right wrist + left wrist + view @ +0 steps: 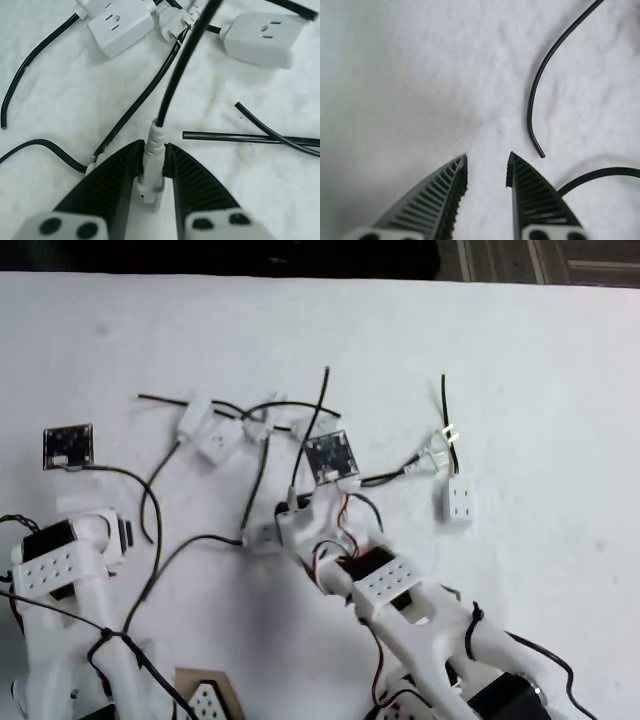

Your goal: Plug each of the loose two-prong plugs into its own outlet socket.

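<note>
Right gripper (154, 149) clenched on a white moulded two-prong plug (151, 175) with a black cord, low over the white table (560, 360). Nearest white rectangular outlet socket (120, 22) lies close beside the plug, partly hidden by the left finger. Left gripper (487, 159) released, over bare table near a loose black cord end (541, 155). Step judged: plug grasped, insertion not begun. Next calls for aiming the prongs at the slots, then pressing in.

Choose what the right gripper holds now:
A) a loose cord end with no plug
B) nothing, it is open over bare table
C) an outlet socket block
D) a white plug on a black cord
D: in the right wrist view the right gripper is shut on the white plug, and its black cord leads away.
</note>
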{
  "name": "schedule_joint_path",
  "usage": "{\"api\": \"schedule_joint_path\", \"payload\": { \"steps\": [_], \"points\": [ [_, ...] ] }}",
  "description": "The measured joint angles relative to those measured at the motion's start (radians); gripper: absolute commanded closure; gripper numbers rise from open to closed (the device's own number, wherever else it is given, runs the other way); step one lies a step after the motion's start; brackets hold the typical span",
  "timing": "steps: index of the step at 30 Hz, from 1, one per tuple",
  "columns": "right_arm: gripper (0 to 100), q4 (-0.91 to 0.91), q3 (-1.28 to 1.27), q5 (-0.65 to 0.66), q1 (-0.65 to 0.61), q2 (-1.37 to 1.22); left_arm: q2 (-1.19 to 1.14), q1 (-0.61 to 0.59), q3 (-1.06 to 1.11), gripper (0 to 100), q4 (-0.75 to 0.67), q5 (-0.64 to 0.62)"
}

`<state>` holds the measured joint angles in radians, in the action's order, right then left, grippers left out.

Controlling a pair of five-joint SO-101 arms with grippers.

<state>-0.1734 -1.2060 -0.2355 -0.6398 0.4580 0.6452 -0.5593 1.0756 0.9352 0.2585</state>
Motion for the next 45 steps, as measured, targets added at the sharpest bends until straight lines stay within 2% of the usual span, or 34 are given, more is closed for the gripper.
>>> {"api": "schedule_joint_path", "payload": {
  "steps": [45],
  "points": [
    [98.2, 0.041, -0.003, 0.005, -0.023, -0.002, 0.000, 0.000, 0.000, 85, 0.000, 0.000]
  ]
}}
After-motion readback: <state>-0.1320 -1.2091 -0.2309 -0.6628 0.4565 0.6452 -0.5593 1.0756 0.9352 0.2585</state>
